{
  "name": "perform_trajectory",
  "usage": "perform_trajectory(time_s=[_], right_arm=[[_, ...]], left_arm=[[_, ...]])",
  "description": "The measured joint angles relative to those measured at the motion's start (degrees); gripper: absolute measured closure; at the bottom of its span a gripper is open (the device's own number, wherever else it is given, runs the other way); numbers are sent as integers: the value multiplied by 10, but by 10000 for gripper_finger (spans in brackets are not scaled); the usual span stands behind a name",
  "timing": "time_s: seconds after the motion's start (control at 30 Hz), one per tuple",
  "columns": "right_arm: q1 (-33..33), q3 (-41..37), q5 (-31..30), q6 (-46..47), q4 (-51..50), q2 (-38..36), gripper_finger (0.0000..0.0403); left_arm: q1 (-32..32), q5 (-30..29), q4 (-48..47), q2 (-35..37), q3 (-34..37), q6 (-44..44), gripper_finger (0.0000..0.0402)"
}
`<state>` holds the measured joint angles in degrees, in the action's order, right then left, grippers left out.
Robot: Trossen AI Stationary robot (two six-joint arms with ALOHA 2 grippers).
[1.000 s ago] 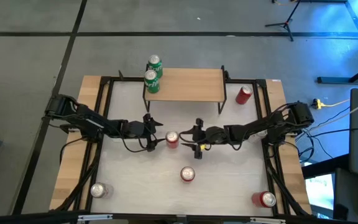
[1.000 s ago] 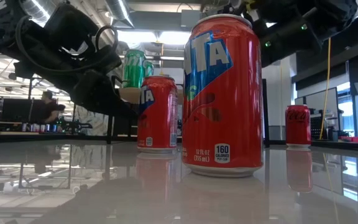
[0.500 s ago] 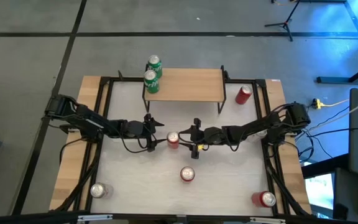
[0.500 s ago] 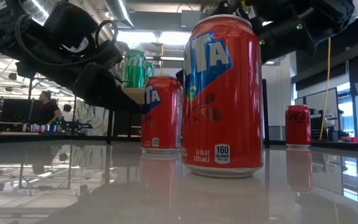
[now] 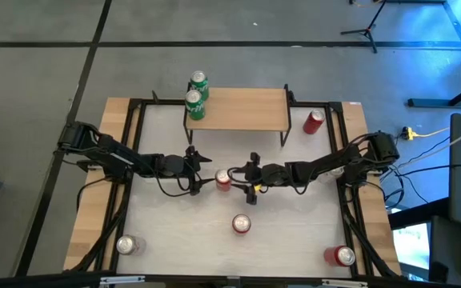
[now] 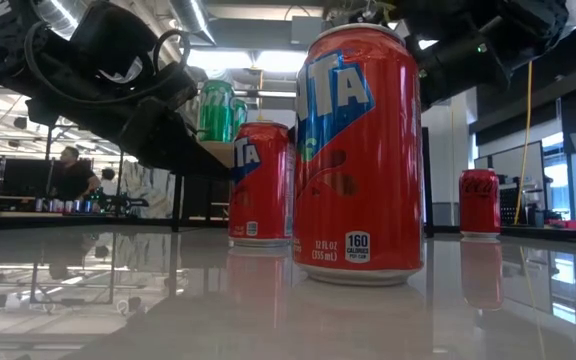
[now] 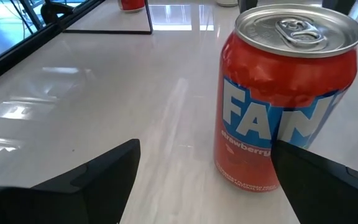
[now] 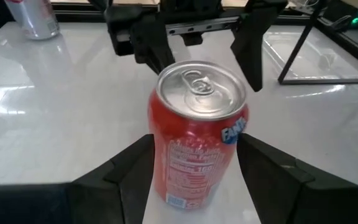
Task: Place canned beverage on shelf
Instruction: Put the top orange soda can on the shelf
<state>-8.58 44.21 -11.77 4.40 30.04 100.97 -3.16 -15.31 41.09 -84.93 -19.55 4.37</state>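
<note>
1. Standing upright near the middle of the white table [image 5: 294, 232], a red Fanta can [image 5: 223, 179] sits between the two grippers, in front of the shelf [image 5: 242, 108] and well clear of it.
2. The right gripper [image 5: 235, 178] has its fingers [image 8: 123, 171] on either side of the can, close to its wall; I cannot tell whether they press it.
3. The left gripper [image 5: 203, 178] faces the same can from the other side, fingers [image 7: 92, 180] spread wide and holding nothing.
4. On the shelf's left end stands a green can [image 5: 194, 104], with a second green can [image 5: 199, 82] just behind it.
5. Another red Fanta can [image 5: 241, 224] stands nearer the table's front, a Coca-Cola can [image 5: 314, 122] lies right of the shelf, and a silver can [image 5: 126, 245] and a red-and-silver can [image 5: 342, 256] lie at the front corners.
</note>
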Motion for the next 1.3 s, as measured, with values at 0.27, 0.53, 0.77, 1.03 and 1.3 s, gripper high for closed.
perform_trajectory(time_s=[0.27,0.53,0.77,1.03,1.3], right_arm=[[0,0,3,3,21,17,175],[0,0,2,7,28,22,175],[0,3,-26,7,31,37,175],[0,3,-40,-17,28,37,175],[0,22,-41,-34,-46,5,175]], left_arm=[[0,0,2,0,0,0,47],[0,1,2,0,0,0,47],[-3,5,-1,1,2,-1,47],[-4,11,12,0,-2,-3,47],[-4,9,6,0,-2,-5,47]])
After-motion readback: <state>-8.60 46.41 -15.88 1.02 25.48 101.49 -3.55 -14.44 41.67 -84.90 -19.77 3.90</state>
